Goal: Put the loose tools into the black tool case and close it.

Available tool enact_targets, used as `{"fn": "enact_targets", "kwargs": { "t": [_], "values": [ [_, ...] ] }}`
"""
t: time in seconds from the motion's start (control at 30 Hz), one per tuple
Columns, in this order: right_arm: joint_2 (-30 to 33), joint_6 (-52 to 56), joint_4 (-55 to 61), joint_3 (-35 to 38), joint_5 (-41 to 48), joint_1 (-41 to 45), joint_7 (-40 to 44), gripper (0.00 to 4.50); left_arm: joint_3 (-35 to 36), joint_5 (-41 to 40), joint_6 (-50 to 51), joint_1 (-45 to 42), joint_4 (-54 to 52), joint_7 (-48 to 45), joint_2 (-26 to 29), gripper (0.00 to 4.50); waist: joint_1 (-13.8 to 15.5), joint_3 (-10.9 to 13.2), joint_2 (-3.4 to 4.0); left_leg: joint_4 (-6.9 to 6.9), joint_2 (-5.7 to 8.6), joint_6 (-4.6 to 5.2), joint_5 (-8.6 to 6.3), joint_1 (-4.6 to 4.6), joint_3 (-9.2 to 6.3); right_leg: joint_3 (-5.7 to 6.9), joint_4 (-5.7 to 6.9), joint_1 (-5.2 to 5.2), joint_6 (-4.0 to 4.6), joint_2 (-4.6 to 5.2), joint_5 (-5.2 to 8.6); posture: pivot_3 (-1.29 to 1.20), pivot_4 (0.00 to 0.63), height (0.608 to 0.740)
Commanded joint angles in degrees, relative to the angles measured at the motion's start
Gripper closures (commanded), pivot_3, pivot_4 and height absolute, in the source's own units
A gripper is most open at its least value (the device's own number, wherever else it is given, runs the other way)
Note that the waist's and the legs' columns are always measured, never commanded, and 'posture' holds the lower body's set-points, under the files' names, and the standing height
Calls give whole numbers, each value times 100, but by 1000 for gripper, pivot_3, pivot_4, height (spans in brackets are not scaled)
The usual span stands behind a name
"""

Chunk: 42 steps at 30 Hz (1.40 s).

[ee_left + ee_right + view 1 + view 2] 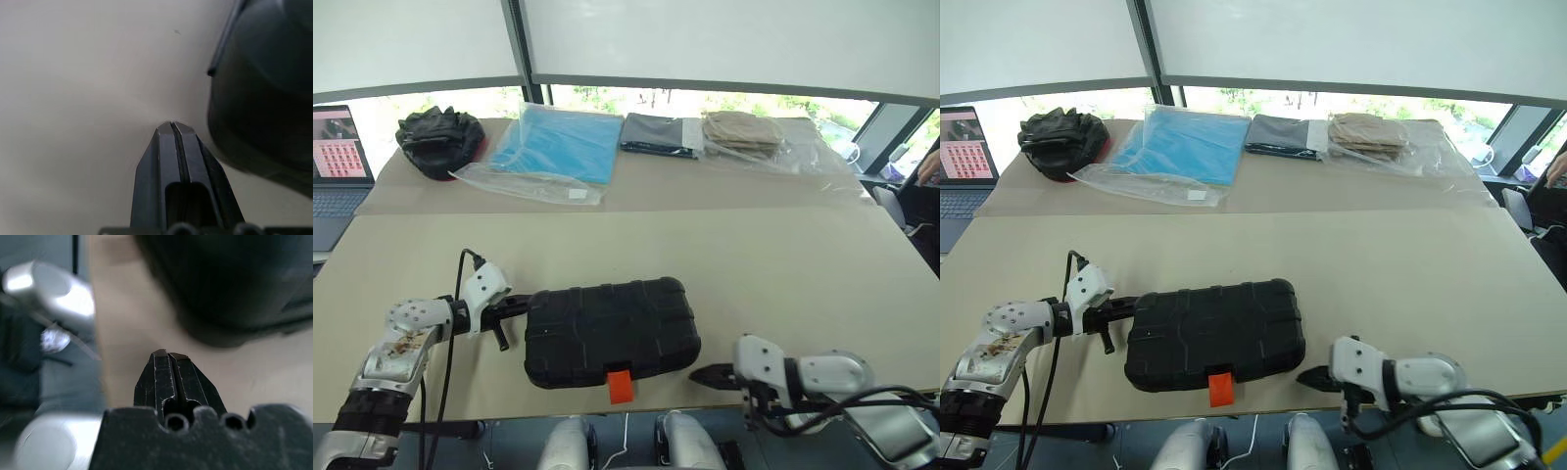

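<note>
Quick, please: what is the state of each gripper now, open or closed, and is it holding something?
Left gripper: closed, fingers pressed together, holding nothing, beside the black tool case.
Right gripper: closed, holding nothing.

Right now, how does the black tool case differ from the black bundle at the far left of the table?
The tool case is hard plastic, flat and ribbed, with an orange latch at its front edge; the bundle is soft, lumpy fabric. The case lies closed near the robot, between both tools; the bundle sits on the far side, beside the blue bag. Both are black.
</note>
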<state>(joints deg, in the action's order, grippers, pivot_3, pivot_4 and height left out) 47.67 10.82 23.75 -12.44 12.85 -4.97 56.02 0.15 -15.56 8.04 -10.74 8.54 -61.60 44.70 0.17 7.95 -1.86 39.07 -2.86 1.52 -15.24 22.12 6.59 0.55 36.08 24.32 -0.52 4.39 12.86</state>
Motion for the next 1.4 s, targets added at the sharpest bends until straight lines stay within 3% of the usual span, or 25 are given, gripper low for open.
{"fn": "enact_targets", "kwargs": {
  "t": [0.03,0.3,0.43,0.6,0.77,0.9,1.07,1.23,1.4],
  "values": [
    [-358,209,-83,-33,-109,519,-271,4500,-44,16,101,-62,-64,-77,-19,4474,0,0,-1,0,-1,0,0,1,-1,0,0,0,1,-1,0,0,150,740],
    [-1354,-382,-2052,-228,-848,2585,-557,4500,630,-379,512,952,-1004,387,-106,4474,-145,5,-1,4,-2,2,-1,5,4,-7,0,7,0,3,-5,0,150,740],
    [-1670,-696,-2898,-238,-1009,3202,-575,4500,1086,-760,765,1466,-1699,712,-312,4474,-112,5,-2,-2,-7,1,-1,10,0,-3,4,12,1,3,-5,0,150,740],
    [-1686,-908,-3290,-153,-1022,3381,-388,4500,1489,-751,780,1555,-1964,1310,-539,4474,-24,8,-2,-6,-3,2,-3,21,-3,6,0,15,0,12,-6,0,150,740],
    [-1258,-484,-2549,128,-542,2873,124,4500,1870,-1197,1059,1034,-1897,1432,-550,4474,29,8,-3,-3,-2,2,-2,20,-9,12,0,7,-2,13,-8,0,150,740],
    [-730,319,-1291,296,129,2161,613,4500,1581,-1729,1649,630,-2244,809,-190,4474,33,9,-3,-4,-2,3,-4,18,-11,11,-3,4,-3,13,-8,0,150,740],
    [-365,1283,-30,233,636,1565,713,4500,694,-1623,2098,36,-2485,446,59,4474,8,9,-3,-4,0,3,-4,11,-10,6,-1,0,-3,5,-8,0,150,740],
    [-556,1587,204,23,575,1672,511,4500,6,-1344,1959,-280,-2400,258,-64,4474,-13,10,-5,-2,4,-2,0,10,-11,2,-2,1,-3,-1,-7,0,150,740],
    [-763,1477,-64,-332,396,1988,541,4500,-225,-1092,1737,-182,-2165,100,-71,4474,-8,10,-5,-1,5,-2,0,14,-11,2,-2,4,-2,-3,-6,0,150,740]
  ]
}}
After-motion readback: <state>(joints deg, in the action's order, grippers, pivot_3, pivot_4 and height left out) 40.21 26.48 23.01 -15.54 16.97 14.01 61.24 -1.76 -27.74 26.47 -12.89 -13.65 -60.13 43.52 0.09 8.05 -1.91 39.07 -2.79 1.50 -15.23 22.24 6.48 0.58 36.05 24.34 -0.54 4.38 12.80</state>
